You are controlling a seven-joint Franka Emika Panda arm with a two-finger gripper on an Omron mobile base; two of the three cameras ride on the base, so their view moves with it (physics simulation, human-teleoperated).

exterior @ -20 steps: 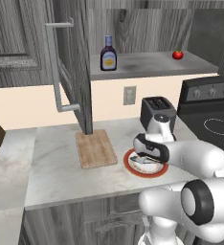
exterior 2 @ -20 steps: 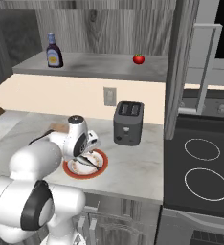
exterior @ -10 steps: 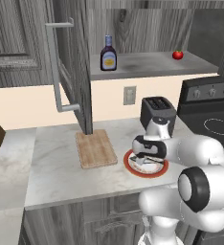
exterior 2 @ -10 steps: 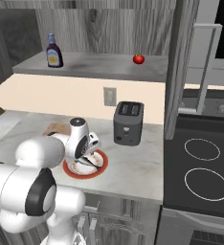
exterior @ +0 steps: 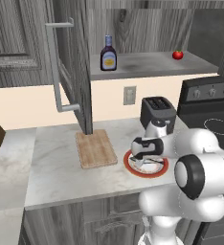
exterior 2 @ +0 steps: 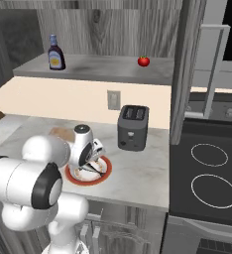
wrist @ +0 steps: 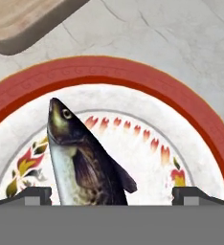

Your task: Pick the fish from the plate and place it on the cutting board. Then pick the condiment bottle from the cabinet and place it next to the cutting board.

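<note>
Fish [wrist: 83, 165] lies between gripper [wrist: 112, 194] fingertips — ungrasped.

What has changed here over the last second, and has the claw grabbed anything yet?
The claw has come lower over the plate, its open fingers now on either side of the fish. Nothing is taken hold of yet: the fish lies on the plate. The cutting board, the condiment bottle on the cabinet shelf, the tomato and the toaster stayed put.

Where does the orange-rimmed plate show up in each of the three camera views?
Left base view: plate, lower right of centre, partly behind the gripper.
Right base view: lower left, under the hand.
Hand view: rim arcs across the middle.
Shared landmark: cutting board.
</note>
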